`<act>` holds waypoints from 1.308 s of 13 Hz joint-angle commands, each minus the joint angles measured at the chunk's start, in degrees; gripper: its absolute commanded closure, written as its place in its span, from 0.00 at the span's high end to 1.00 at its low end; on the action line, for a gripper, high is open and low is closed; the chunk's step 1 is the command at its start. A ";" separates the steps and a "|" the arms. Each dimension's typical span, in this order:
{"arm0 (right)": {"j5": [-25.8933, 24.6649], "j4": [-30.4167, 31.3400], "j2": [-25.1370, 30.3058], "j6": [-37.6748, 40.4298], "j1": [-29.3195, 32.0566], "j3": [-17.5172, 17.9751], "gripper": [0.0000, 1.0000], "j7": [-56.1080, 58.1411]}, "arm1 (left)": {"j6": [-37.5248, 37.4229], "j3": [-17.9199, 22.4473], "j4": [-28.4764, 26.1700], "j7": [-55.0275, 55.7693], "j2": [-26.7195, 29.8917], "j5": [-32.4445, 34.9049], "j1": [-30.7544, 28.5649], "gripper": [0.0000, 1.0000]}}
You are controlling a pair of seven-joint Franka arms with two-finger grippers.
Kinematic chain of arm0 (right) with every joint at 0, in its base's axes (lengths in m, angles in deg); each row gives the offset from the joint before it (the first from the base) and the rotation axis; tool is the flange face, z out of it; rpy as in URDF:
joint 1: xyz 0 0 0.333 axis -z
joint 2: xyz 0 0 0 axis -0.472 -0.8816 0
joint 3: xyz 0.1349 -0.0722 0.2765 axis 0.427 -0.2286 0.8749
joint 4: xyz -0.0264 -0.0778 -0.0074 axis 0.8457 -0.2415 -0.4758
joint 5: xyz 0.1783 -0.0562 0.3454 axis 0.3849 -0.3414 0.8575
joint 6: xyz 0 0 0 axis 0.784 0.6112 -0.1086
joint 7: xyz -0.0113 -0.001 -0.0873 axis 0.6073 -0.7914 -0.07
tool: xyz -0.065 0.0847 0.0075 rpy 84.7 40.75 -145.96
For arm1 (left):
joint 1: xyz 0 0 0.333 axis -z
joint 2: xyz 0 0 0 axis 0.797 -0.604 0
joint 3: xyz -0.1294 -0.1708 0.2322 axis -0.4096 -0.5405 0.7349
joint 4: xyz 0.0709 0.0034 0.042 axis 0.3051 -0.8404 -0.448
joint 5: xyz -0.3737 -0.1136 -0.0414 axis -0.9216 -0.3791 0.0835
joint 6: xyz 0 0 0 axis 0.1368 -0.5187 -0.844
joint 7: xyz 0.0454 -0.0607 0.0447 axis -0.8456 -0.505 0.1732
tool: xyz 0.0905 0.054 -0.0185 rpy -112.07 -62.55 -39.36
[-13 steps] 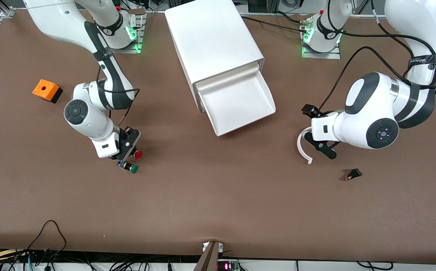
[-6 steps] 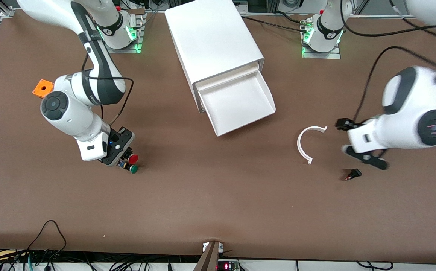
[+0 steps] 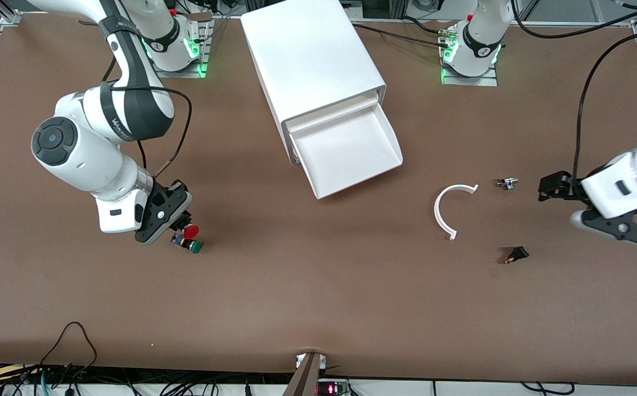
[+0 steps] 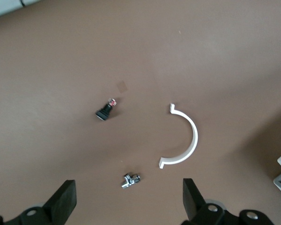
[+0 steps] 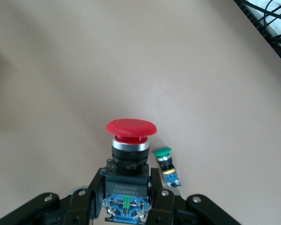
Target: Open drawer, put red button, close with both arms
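Observation:
The red button (image 3: 190,231) (image 5: 131,127) has a round red cap, a black collar and a blue rear body. My right gripper (image 3: 178,224) (image 5: 128,180) is shut on its body and holds it well above the table, beside a green-capped switch (image 3: 193,246) (image 5: 163,152). The drawer (image 3: 359,184) stands pulled out of the white cabinet (image 3: 313,60), with nothing in it. My left gripper (image 3: 623,226) (image 4: 129,206) hangs wide open and holds nothing, over the table at the left arm's end.
A white curved strip (image 3: 446,212) (image 4: 185,140) lies between the drawer and my left gripper. A small metal part (image 3: 507,183) (image 4: 131,179) and a small black part (image 3: 516,254) (image 4: 104,112) lie near it.
My left arm has swung away from the white curved strip toward its end of the table, uncovering the small metal part. My right arm has risen, still gripping the red button.

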 commanded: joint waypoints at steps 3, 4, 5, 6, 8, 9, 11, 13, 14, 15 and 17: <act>0.69 -3.16 -0.65 1.09 -5.14 0.58 0.23 -6.56 | -2.71 -0.72 1.10 5.22 0.59 4.42 0.23 1.00; 0.87 -3.25 -0.73 1.00 -6.11 0.58 0.23 -6.47 | -4.11 -0.72 0.31 5.22 1.46 4.33 0.23 1.00; 0.87 -3.60 -0.73 1.09 -7.34 0.58 0.23 -6.12 | -3.86 -0.81 -0.56 5.40 2.25 4.33 0.23 1.00; 0.87 -4.04 -0.73 1.09 -8.48 0.58 0.23 -5.33 | -3.86 -1.07 -0.66 6.36 2.26 4.50 0.40 1.00; 0.96 -4.92 -0.73 1.17 -12.08 0.58 0.23 -4.80 | -4.03 -1.16 -1.01 8.56 2.69 4.24 0.67 1.00; 0.96 -5.01 -0.73 1.17 -13.49 0.67 0.23 -4.71 | -3.51 -0.81 -1.36 8.13 2.96 3.63 0.41 1.00; 0.87 -5.10 -0.91 0.91 -17.09 0.67 0.23 -4.19 | 1.82 6.42 -8.27 7.86 7.15 -2.05 3.89 1.00; 0.79 -6.58 -2.05 0.91 -19.64 0.67 0.23 -3.31 | 8.85 18.85 -18.27 7.42 14.00 -10.94 11.02 1.00; 0.87 -7.46 -2.75 0.91 -21.05 0.67 0.23 -2.44 | 11.32 19.40 -21.55 7.51 16.30 -10.88 12.26 1.00; 0.87 -8.43 -3.02 1.08 -21.93 0.67 0.23 -2.17 | 12.48 20.89 -24.71 7.68 18.76 -10.27 14.10 1.00; 1.92 -9.93 -3.72 1.17 -22.81 0.67 0.23 0.72 | 14.59 21.43 -31.31 7.77 23.77 -6.32 16.31 1.00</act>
